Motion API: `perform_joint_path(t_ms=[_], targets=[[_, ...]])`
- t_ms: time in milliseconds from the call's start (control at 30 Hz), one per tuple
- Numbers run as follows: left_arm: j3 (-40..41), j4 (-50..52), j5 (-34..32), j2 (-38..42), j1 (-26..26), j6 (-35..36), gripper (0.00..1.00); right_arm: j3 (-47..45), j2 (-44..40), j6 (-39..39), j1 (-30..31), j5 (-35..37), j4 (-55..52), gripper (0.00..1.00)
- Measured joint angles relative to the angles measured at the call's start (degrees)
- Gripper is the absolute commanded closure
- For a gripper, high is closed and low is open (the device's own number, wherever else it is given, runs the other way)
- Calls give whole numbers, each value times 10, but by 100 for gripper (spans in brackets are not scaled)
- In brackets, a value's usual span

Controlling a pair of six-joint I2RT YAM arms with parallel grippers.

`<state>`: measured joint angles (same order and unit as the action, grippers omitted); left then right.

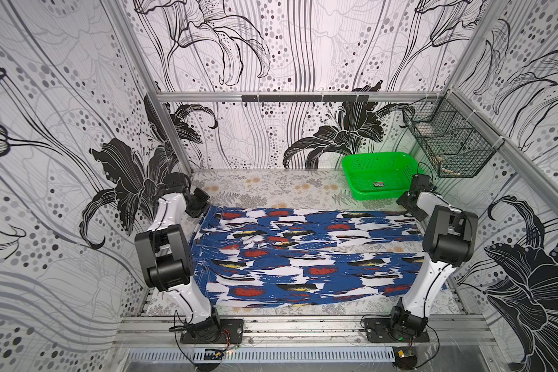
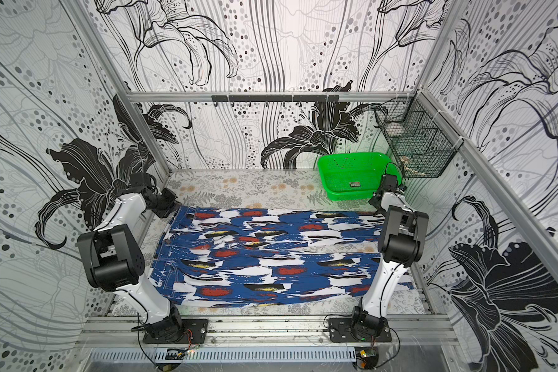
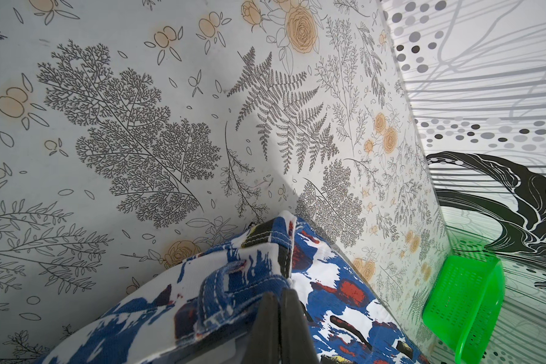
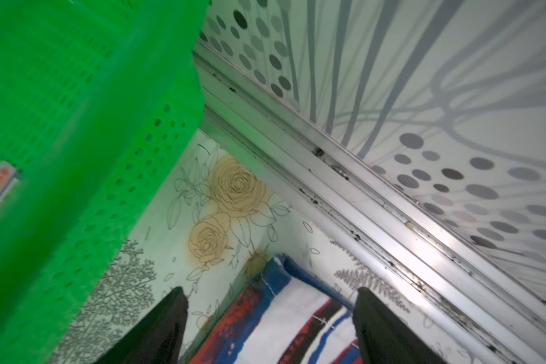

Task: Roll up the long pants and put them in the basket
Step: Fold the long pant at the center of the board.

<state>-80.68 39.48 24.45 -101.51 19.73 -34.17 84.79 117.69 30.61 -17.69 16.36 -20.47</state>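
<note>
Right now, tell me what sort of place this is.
Probably an enclosed robot test cell, not a home: the left arm and right arm are bolted to an aluminium rail, flower-printed wall panels box in the table, and the long pants lie spread near a green basket.

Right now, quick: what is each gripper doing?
Left gripper: closed, pinching the waist edge of the long pants.
Right gripper: open, fingers on either side of the leg hem, not gripping.

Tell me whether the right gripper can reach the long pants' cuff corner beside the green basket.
Probably yes: the right gripper, jaws open, straddles the long pants at their cuff corner; the green basket stands beside, apart.
</note>
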Motion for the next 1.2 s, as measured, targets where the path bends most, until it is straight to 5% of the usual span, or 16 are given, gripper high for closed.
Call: perform_joint_path(t_ms=[433, 833, 1000, 1200], targets=[[0, 1, 0, 0, -1, 3, 100, 16, 25, 5, 0, 2, -35, 30], [0, 2, 2, 0, -1, 5, 100, 53, 53, 15, 0, 6, -84, 34], [0, 2, 3, 0, -1, 6, 100, 68, 59, 19, 0, 9, -95, 68], [0, 2, 7, 0, -1, 6, 100, 68, 59, 28, 0, 9, -96, 71]])
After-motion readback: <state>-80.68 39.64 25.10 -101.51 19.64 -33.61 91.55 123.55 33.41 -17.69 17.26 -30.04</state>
